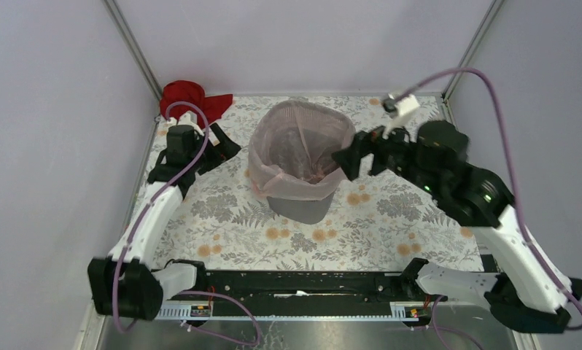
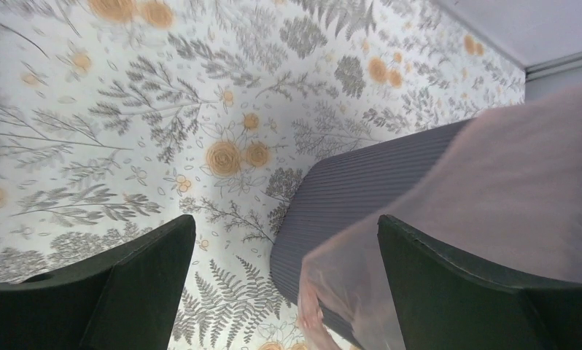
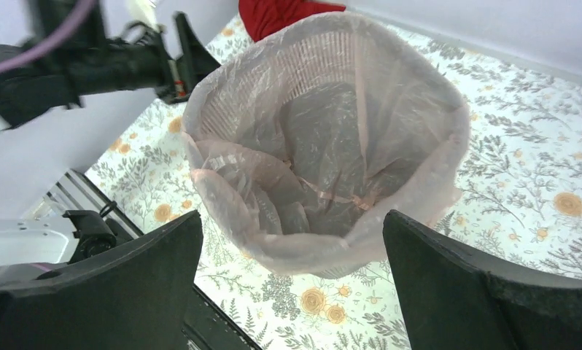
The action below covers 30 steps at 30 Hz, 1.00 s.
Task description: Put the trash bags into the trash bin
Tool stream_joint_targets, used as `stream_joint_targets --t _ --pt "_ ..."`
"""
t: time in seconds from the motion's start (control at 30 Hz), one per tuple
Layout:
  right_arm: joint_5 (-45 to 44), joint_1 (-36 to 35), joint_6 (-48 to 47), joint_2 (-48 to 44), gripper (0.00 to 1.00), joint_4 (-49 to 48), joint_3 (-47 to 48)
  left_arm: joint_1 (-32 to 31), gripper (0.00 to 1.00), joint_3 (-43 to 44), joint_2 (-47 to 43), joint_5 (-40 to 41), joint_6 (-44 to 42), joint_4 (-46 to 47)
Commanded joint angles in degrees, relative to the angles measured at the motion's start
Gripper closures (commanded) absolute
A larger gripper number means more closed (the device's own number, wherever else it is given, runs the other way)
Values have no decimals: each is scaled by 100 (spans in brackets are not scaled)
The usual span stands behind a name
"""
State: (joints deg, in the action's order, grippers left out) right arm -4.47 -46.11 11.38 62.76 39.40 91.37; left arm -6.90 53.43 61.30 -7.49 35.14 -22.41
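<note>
The dark grey trash bin (image 1: 300, 208) stands upright mid-table, lined with the pale pink trash bag (image 1: 297, 182), whose film folds over the rim and hangs down the sides. The bag's inside shows in the right wrist view (image 3: 324, 146). In the left wrist view the bin's ribbed side (image 2: 361, 189) shows under the bag's hem (image 2: 507, 182). My left gripper (image 1: 226, 149) is open and empty, left of the bin. My right gripper (image 1: 359, 157) is open and empty, beside the bin's right rim; its fingers (image 3: 485, 292) frame the bin from above.
A red cloth (image 1: 189, 98) lies crumpled in the back left corner, behind the left gripper. The floral tablecloth (image 1: 375, 219) covers the table. Walls close in the left, back and right sides. A purple cable (image 1: 492, 95) arcs over the right arm.
</note>
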Motion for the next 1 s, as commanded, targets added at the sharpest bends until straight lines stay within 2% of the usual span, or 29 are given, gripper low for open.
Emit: stream_joint_targets --t 0.0,0.2,0.33,0.47,0.67,0.83,0.97 --pt "-422 4 71 -814 0 -266 -475 162 2 -5 940 -1392 487 1243" --pt "-729 0 134 -1402 0 -181 -797 58 8 -522 1940 -2477 1631 2972" --pt "-704 0 197 -1480 0 -134 -828 -451 8 -871 2246 -2466 2115 3647" --pt "-757 3 214 -1574 0 -206 -957 -1073 10 -1156 2444 -2189 2682 4384" --pt "-729 3 302 -1667 0 -234 -1047 -2180 11 -1040 2918 -1594 3404 5281" --pt "-768 -3 356 -1763 0 -175 -1034 -3335 14 -700 3743 -1032 4110 6060" --pt "-830 -3 408 -1866 0 -113 -1034 -3922 15 -328 4462 -652 4698 6675"
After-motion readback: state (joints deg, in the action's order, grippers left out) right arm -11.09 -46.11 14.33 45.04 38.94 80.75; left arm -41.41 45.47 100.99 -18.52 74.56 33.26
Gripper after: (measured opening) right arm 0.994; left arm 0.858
